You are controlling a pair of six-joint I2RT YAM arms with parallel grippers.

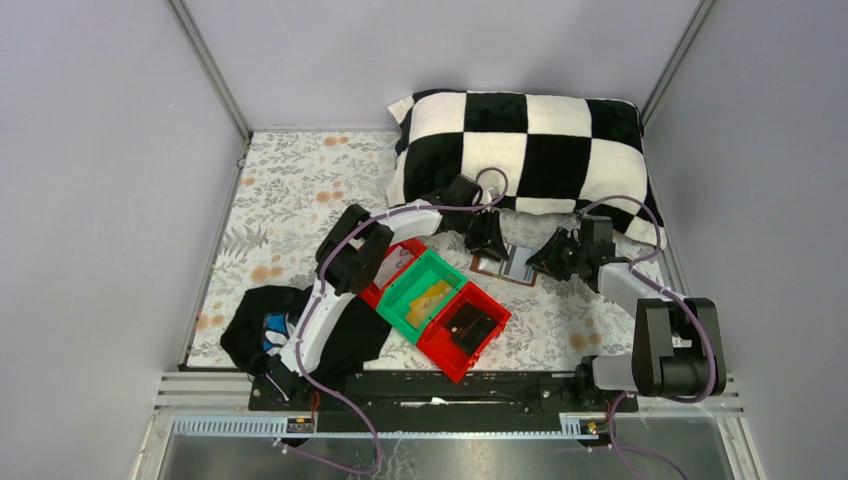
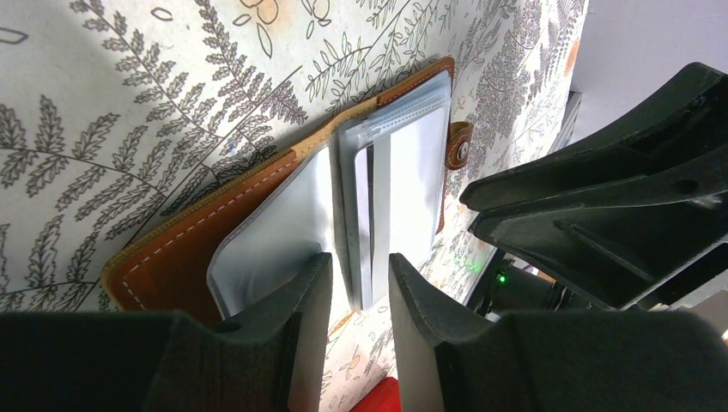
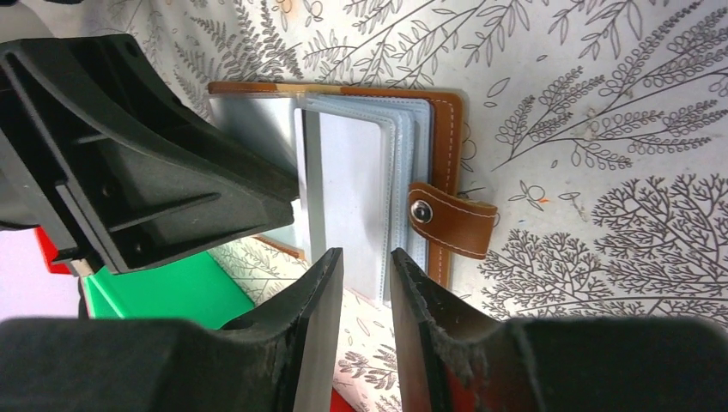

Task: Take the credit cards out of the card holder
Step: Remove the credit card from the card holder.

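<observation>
top external view puts the small reddish-brown leather card holder (image 1: 512, 266) lying open on the fern-print tablecloth (image 1: 290, 190). it sits right of the green plastic bin (image 1: 398, 300) and on the near side of the black-and-white chequered pillow (image 1: 530, 140), with my two arms reaching to it from left and right.

on its wrist camera the left gripper (image 2: 360, 287) has its jaws part-way apart, straddling the end of the clear plastic sleeves (image 2: 403, 112). i cannot tell whether it is clamped on them or only around them. the right gripper (image 3: 367, 292) also stands part-way apart at the edge of the sleeves, beside the brown snap tab (image 3: 451, 221), and i cannot tell if it touches anything.

the pale grey credit cards (image 3: 348, 193) sit inside the sleeves, none out yet. i judge this to be the first extraction: one arm steadying the holder, the other feeling for a card edge. next i would need to catch one card alone, not sleeve plus card, and slide it out along its pocket while the holder is held flat.
</observation>
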